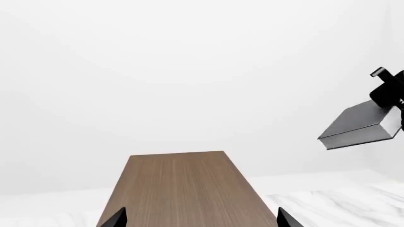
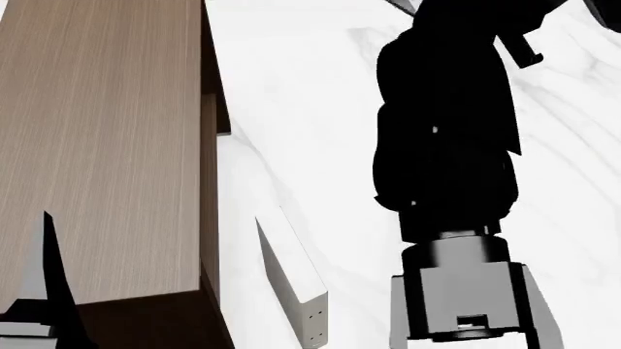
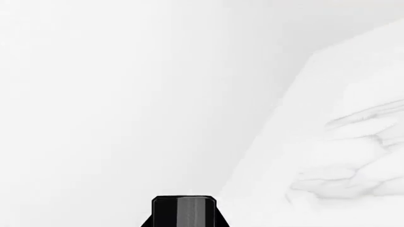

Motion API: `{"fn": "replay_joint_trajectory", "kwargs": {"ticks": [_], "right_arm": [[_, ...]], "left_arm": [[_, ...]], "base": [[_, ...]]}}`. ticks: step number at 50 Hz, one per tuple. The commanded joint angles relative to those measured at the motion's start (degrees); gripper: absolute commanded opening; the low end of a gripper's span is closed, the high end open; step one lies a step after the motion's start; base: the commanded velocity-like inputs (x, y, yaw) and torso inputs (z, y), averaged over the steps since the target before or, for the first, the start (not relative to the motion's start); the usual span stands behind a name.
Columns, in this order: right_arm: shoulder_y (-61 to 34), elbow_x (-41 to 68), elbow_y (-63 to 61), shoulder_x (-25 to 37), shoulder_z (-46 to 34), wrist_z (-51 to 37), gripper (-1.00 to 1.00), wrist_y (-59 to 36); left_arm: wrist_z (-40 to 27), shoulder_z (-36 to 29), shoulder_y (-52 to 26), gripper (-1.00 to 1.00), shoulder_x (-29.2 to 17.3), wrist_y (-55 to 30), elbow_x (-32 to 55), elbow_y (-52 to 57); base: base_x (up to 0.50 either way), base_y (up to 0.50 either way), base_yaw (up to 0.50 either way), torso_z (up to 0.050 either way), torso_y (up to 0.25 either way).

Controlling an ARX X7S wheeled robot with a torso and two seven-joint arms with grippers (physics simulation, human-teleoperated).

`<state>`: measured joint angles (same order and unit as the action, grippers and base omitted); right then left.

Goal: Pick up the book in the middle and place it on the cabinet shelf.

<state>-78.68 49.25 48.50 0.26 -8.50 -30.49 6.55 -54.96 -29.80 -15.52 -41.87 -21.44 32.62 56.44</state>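
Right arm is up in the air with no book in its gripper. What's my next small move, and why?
Probably look for the book before moving the right gripper toward the cabinet. In the left wrist view the grey part of the right arm hangs tilted, well off to the side of the cabinet's bare wood top and above it, but the gripper is shut with no book in it.

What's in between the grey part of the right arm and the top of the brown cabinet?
Nothing but bare white background. In the left wrist view the grey part of the right arm hangs in the air, off to the side of the cabinet top, touching nothing on it.
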Motion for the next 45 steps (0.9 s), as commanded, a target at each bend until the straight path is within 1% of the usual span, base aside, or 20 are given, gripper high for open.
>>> {"fn": "replay_joint_trajectory", "kwargs": {"ticks": [1, 2, 4, 6, 7, 8, 10, 11, 12, 14, 17, 18, 19, 21, 22, 23, 26, 31, 33, 45], "right_arm": [[0.5, 16.6, -10.2, 0.2, -8.9, 9.5, -1.0, 6.5], [0.4, 17.8, -10.5, 0.1, -9.1, 9.8, -1.0, 6.7], [-0.2, 21.5, -11.7, 0.3, -9.4, 11.0, -1.0, 3.9], [-0.6, 22.5, -12.3, 0.5, -10.0, 10.4, -1.0, 3.5], [-1.0, 25.1, -13.4, 0.7, -10.0, 10.1, -1.0, 0.6], [-1.0, 27.5, -13.8, 0.5, -9.2, 10.6, -1.0, -0.1], [-1.3, 28.7, -14.0, 0.7, -9.6, 10.2, -1.0, -1.0], [-2.4, 31.3, -12.8, 1.2, -10.2, 8.3, -1.0, -5.8], [-2.2, 31.5, -12.5, 0.7, -9.8, 8.6, -1.0, -4.4], [-2.6, 34.4, -10.9, 0.5, -9.6, 8.3, -1.0, -6.5], [-2.8, 39.2, -12.6, 0.1, -9.2, 6.7, -1.0, -7.6], [-3.5, 40.7, -13.2, 0.2, -10.2, 7.1, -1.0, -9.8], [-3.7, 41.3, -14.1, 0.1, -10.7, 6.8, -1.0, -9.6], [-4.9, 44.8, -15.2, 0.0, -12.5, 3.2, -1.0, -12.1], [-5.0, 45.3, -15.3, 0.2, -13.0, 3.1, -1.0, -11.8], [-5.6, 48.1, -18.0, -0.1, -15.1, -1.7, -1.0, -13.5], [-7.3, 53.2, -19.9, -0.1, -18.8, -4.3, -1.0, -14.8], [-8.3, 58.1, -21.7, -0.1, -24.9, -6.6, -1.0, -12.1], [-8.5, 58.4, -22.1, 0.1, -26.9, -6.3, -1.0, -11.1], [-8.4, 64.4, -21.1, 0.0, -34.8, -6.5, -1.0, -6.9]], "left_arm": [[0.1, -0.4, 0.1, 1.0, -0.1, 0.6, -0.4, -0.4], [0.1, -0.5, 0.1, 1.0, -0.1, 0.6, -0.4, -0.4], [0.2, -0.6, 0.1, 1.0, 0.0, 0.8, -0.6, -0.6], [0.3, -0.7, 0.2, 1.0, -0.1, 0.9, -0.7, -0.7], [0.3, -0.7, 0.2, 1.0, -0.1, 0.9, -0.7, -0.7], [0.3, -0.7, 0.2, 1.0, -0.1, 0.9, -0.7, -0.7], [0.1, -0.7, 0.1, 1.0, -0.1, 0.8, -0.5, -0.5], [0.1, -0.7, 0.1, 1.0, -0.1, 0.8, -0.5, -0.5], [0.1, -0.8, 0.1, 1.0, -0.1, 0.8, -0.6, -0.5], [0.0, -0.8, -0.1, 1.0, -0.1, 0.6, -0.4, -0.3], [-0.3, -0.8, -0.3, 1.0, -0.2, 0.3, -0.2, 0.0], [-0.2, -0.7, -0.2, 1.0, -0.3, 0.5, -0.2, -0.2], [-0.2, -0.7, -0.1, 1.0, -0.3, 0.6, -0.1, -0.4], [-0.4, -1.1, -0.6, 1.0, -0.1, -0.1, 0.0, 0.1], [-0.5, -1.1, -0.6, 1.0, -0.1, -0.2, 0.0, 0.1], [-0.4, -1.0, -0.6, 1.0, -0.1, 0.1, 0.0, -0.1], [-0.4, -1.0, -0.6, 1.0, -0.3, 0.2, 0.1, -0.1], [-0.9, -0.6, -1.0, 1.0, -0.7, -0.2, 1.0, 0.6], [-1.1, -0.4, -1.0, 1.0, -0.8, -0.1, 1.1, 0.6], [-0.9, -1.0, -0.7, 1.0, -0.7, 0.7, 0.8, 0.1]], "base": [[0.0, 0.0, 0.0, 0.0, 0.0], [0.0, 0.0, 0.0, 0.0, 0.0], [0.0, 0.0, 0.0, 0.0, 0.005], [0.0, 0.0, 0.0, 0.0, 0.0], [0.0, 0.0, 0.0, 0.0, 0.0], [0.0, 0.0, 0.0, 0.0, 0.0], [0.0, 0.0, 0.0, 0.0, 0.005], [0.0, 0.0, 0.0, 0.0, 0.0], [0.0, 0.0, 0.0, 0.0, 0.0], [0.0, 0.0, 0.0, 0.0, 0.0], [0.0, 0.0, 0.0, 0.0, 0.003], [0.0, 0.0, 0.0, 0.0, 0.0], [0.0, 0.0, 0.0, 0.0, 0.0], [0.0, 0.0, 0.0, 0.0, 0.0], [0.0, 0.0, 0.0, 0.0, 0.01], [0.0, 0.0, 0.0, 0.0, 0.0], [0.0, 0.0, 0.0, 0.0, 0.0], [0.0, 0.0, 0.0, 0.0, 0.002], [0.0, 0.0, 0.0, 0.0, 0.0], [0.0, 0.0, 0.0, 0.0, 0.001]]}}
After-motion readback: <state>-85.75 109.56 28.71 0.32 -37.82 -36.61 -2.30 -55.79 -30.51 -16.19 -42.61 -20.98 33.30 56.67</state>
